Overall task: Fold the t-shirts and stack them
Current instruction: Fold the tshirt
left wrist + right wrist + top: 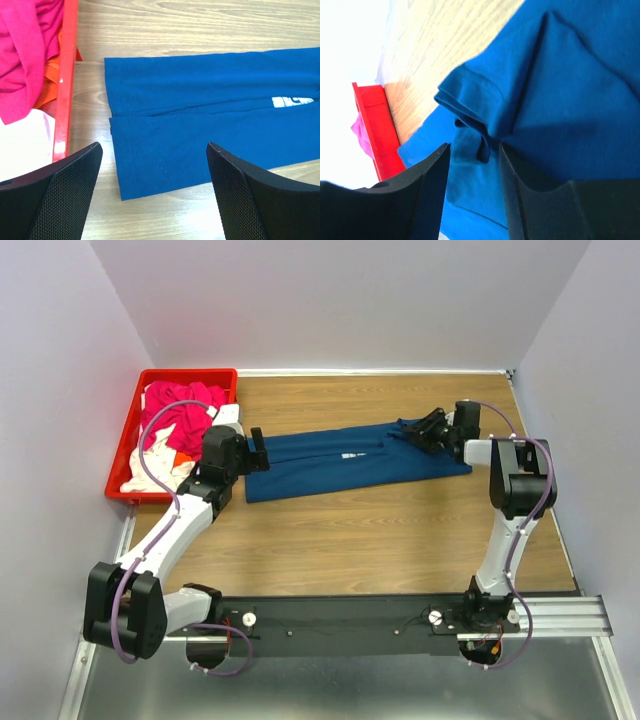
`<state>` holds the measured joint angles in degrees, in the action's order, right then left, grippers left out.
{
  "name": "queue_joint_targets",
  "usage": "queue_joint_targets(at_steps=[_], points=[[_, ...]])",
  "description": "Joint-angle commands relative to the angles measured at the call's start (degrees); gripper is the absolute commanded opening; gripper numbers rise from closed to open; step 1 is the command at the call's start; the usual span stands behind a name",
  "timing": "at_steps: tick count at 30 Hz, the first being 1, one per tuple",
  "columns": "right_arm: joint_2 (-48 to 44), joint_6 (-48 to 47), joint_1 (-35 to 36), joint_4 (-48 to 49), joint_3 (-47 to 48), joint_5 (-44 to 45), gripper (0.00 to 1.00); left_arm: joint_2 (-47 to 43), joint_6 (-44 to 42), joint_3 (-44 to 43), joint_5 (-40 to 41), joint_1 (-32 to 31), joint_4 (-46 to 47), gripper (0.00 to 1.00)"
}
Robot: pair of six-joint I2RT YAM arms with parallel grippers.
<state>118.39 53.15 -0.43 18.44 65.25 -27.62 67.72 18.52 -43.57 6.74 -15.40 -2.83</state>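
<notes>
So navy t-shirt (350,460) is lying mid-frame, left gripper (152,147) hovering wide open over its left end near the red crate (125,435), right gripper (474,146) straddling the bunched sleeve (470,107), can't tell if gripping

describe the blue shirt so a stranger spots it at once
On the wooden table, just right of the red crate, lies the dark blue t-shirt, folded into a long strip. It is the only shirt outside the crate and bears a small white print.

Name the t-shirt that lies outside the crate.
The navy blue t-shirt, lying on the table; the pink, white and orange ones are heaped in the red crate.
</notes>
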Motion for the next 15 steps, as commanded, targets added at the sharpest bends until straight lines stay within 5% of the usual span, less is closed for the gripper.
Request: queue_joint_targets(at_steps=[1,7,10,15], points=[[1.58,0.65,1.47,1.60,2.85,-1.65,0.50,0.04,-0.59,-1.16,2.40,-0.16,-0.24,0.92],[2.28,0.38,2.01,1.08,3.92,-2.00,0.35,0.83,-0.51,-1.52,1.87,-0.16,-0.51,0.92],[1.76,0.29,2.27,0.73,3.57,-2.09,0.14,0.74,-0.42,-1.43,1.87,-0.25,-0.69,0.92],[-2.80,-1.20,2.45,-1.56,1.55,-0.16,0.01,0.66,-0.42,-1.52,1.87,-0.16,-0.69,0.92]])
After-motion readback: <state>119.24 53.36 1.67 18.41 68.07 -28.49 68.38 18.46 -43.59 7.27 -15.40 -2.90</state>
